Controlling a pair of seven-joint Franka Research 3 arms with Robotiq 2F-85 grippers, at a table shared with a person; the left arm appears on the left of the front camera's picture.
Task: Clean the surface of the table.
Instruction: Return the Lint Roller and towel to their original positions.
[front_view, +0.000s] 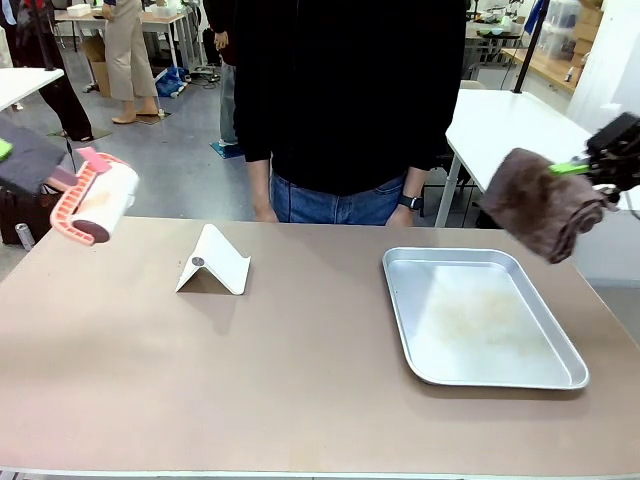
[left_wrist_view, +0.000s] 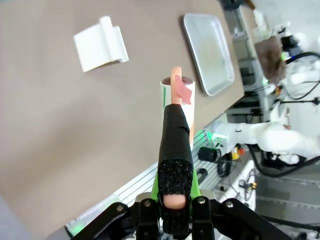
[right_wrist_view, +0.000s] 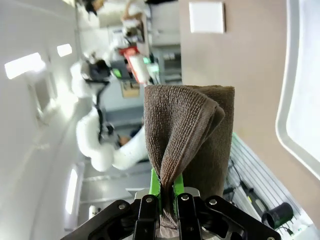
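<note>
Front view gives us the table (front_view: 300, 370) across the whole lower frame, its beige top bare except for a white folded stand (front_view: 214, 262) left of centre and a silver tray (front_view: 478, 318) at lower right. At the upper left edge our left gripper (left_wrist_view: 176, 212) has its fingers closed tight on the handle of a lint roller (front_view: 97, 200), carried clear above the surface, which we judge keeps its sticky drum off the top until a pass begins. At the upper right our right gripper (right_wrist_view: 167, 200) pinches a brown cloth (front_view: 543, 203) between nearly shut fingers, the cloth hanging off the table's right end, above and beside the tray. We take this as both cleaning tools held ready with nothing yet wiping. A person (front_view: 345, 100) stands at the far edge, hands low behind the table.
</note>
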